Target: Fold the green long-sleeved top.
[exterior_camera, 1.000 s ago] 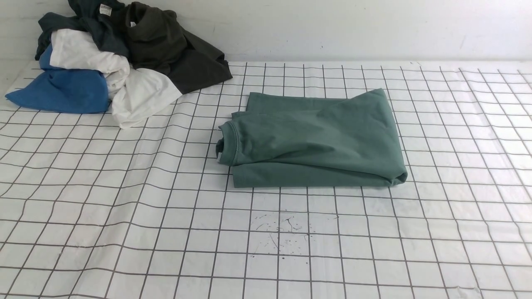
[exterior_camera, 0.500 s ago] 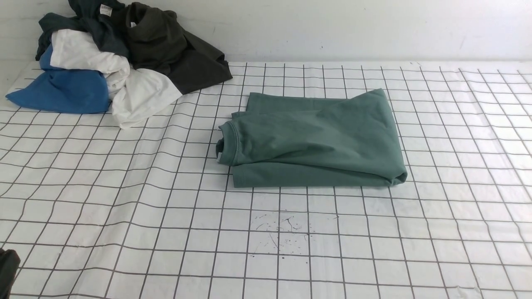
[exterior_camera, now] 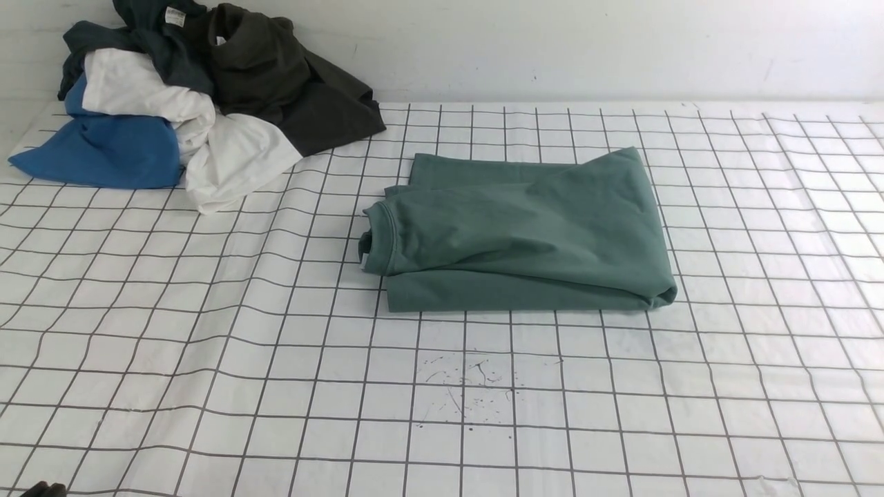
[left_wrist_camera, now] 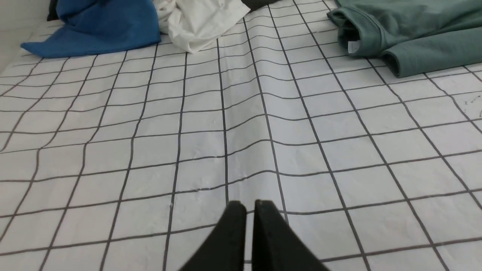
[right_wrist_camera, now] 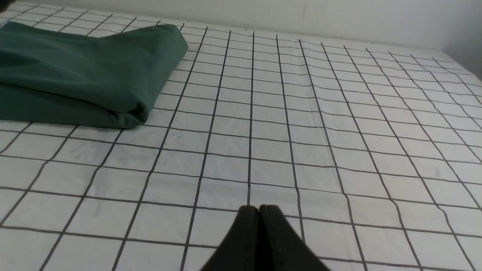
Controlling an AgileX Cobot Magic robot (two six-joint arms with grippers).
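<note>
In the front view you see the green long-sleeved top point(exterior_camera: 521, 235) lying folded into a compact rectangle near the middle of the gridded table cover point(exterior_camera: 207, 359), ribbed collar toward the robot's left. A heap of clothes point(exterior_camera: 186, 96), blue, white and dark, sits at the far left corner, well apart from the top. In the left wrist view, the left gripper point(left_wrist_camera: 250, 210) hangs over bare cover with its jaws almost together and nothing between them; the top's collar end lies far ahead. In the right wrist view, the right gripper point(right_wrist_camera: 259, 212) is fully closed and empty, with the top's folded corner point(right_wrist_camera: 131, 109) well apart from it.
</note>
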